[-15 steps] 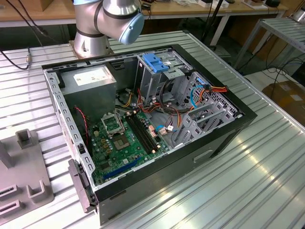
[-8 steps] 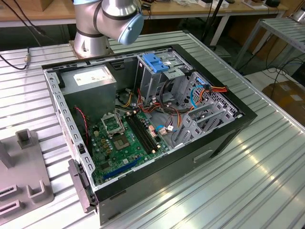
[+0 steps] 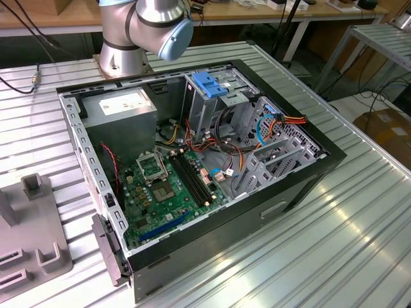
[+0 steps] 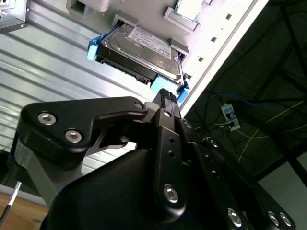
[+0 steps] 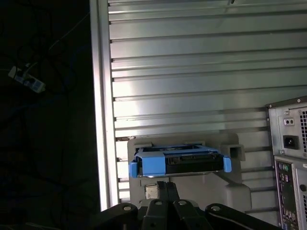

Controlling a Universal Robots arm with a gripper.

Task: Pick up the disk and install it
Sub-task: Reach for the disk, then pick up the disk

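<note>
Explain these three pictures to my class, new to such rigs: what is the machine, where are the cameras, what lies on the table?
The machine is a robot arm on a metal table. The exterior view, from a camera off the arm, shows an open computer case on that table. Both wrist views come from cameras riding on the arm; they look past its gripper at the disk, lying in a grey holder on the table. The gripper is near the disk and holds nothing.

Lab, shown by aluminium worktable (image 3: 308, 256) and opened computer (image 3: 212, 240).
</note>
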